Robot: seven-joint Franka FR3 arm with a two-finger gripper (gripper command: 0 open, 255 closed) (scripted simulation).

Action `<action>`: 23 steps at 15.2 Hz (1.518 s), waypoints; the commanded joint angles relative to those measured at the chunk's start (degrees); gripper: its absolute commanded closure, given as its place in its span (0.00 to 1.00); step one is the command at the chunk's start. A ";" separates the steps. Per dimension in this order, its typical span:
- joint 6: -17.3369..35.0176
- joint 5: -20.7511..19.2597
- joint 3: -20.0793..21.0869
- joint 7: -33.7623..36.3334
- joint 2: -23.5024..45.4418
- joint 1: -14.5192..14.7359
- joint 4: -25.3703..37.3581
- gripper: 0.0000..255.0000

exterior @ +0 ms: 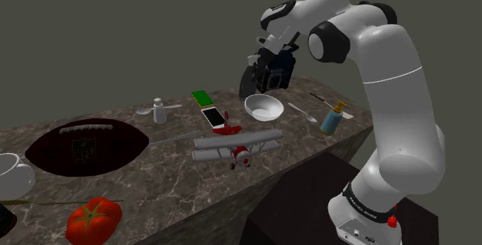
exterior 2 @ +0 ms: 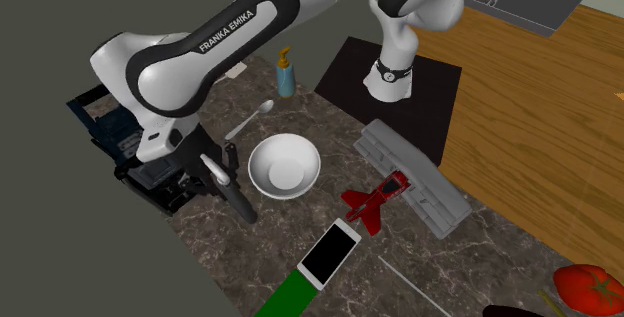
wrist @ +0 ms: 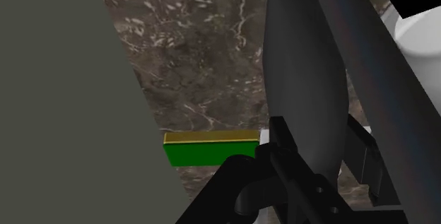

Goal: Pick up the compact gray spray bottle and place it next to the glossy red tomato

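While the gripper (exterior: 261, 79) hangs near the white bowl (exterior: 263, 107), we cannot tell its grip state | shoulder view: gray spray bottle (exterior: 159, 110) upright at its 8 o'clock, well apart | we advise a vertical descent and a square clasp on the body | tomato (exterior: 94, 219) at bottle's 7 o'clock

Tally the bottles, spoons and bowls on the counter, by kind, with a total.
Bottles: 2, small gray spray bottle, blue pump bottle
Spoons: 2, gray spoon near spray bottle, gray spoon near bowl
Bowls: 1, round white bowl
Total: 5
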 commanded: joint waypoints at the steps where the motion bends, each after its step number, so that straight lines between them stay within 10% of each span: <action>1: -0.78 -0.50 -0.32 0.61 -0.86 0.18 0.18 1.00; 23: -11.50 -3.67 -2.08 8.28 -5.51 -1.15 9.71 1.00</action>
